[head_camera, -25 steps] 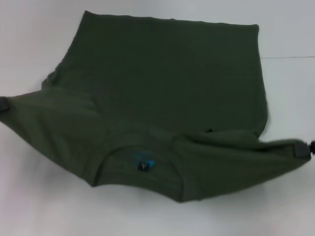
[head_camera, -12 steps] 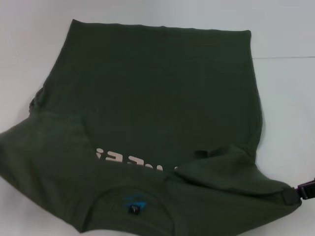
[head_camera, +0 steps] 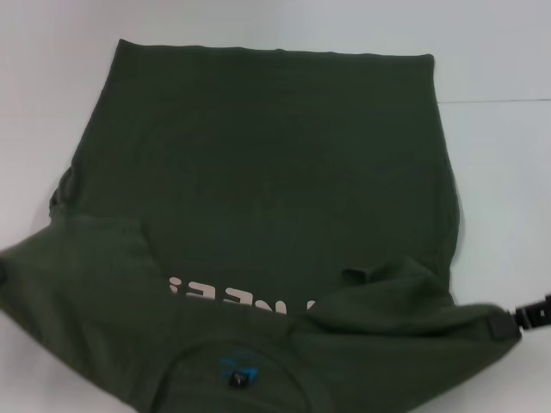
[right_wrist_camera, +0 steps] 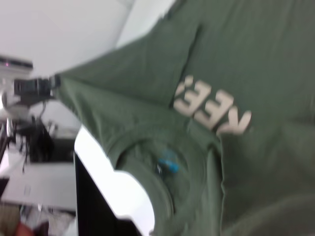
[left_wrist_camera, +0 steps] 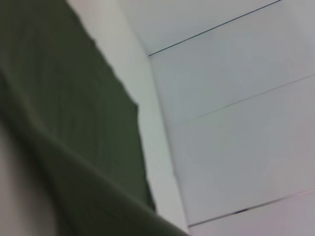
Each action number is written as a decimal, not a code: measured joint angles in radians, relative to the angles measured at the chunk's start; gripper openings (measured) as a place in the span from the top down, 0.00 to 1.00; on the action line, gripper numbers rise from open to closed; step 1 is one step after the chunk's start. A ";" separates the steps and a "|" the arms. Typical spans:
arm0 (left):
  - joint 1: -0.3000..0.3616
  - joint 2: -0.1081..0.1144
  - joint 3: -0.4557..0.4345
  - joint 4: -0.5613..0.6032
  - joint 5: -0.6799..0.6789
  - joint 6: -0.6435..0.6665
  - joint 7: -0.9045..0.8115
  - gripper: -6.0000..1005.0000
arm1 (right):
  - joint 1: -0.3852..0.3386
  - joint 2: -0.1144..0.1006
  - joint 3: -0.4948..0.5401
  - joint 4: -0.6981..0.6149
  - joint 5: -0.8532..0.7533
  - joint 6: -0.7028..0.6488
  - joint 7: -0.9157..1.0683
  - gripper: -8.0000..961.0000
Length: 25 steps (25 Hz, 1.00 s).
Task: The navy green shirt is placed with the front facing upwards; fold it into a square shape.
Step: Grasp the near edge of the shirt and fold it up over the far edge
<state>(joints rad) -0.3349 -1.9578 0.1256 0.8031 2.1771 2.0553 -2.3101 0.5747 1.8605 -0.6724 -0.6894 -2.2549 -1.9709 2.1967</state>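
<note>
Shirt: navy green shirt (head_camera: 267,172) lies spread on the white counter (head_camera: 499,172), near edge lifted.
Letters: cream print (head_camera: 228,295) showing near the collar.
Right gripper (head_camera: 506,325): pinching the shirt's right corner.
Left gripper (right_wrist_camera: 42,87): pinching the shirt's left corner.
Label (head_camera: 238,374): blue, inside collar.

Soft even light, faint shadows, motion blur in wrist views

navy green shirt (head_camera: 267,163) | olive, cream lettering | front up, shoulders lifted

White table (head_camera: 499,172), dark seam line (head_camera: 495,101).
</note>
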 joint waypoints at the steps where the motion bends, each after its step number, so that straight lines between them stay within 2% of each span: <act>1: -0.010 0.000 -0.001 -0.006 -0.007 -0.003 0.002 0.97 | 0.001 0.002 0.018 0.000 0.000 0.005 0.001 0.96; 8: -0.111 0.010 -0.004 -0.088 -0.066 -0.106 0.024 0.97 | -0.002 0.011 0.214 0.000 0.002 0.060 0.003 0.94; 14: -0.149 0.016 -0.006 -0.157 -0.176 -0.244 0.062 0.97 | -0.004 0.022 0.335 0.009 0.012 0.137 -0.004 0.93; 22: -0.185 0.001 -0.001 -0.252 -0.270 -0.431 0.167 0.97 | -0.020 0.034 0.361 0.070 0.146 0.269 -0.061 0.92; 25: -0.210 -0.017 -0.002 -0.290 -0.273 -0.501 0.230 0.97 | -0.019 0.052 0.362 0.085 0.170 0.330 -0.103 0.91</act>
<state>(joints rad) -0.5451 -1.9748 0.1241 0.5133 1.9038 1.5542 -2.0806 0.5552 1.9125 -0.3107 -0.6041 -2.0844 -1.6406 2.0940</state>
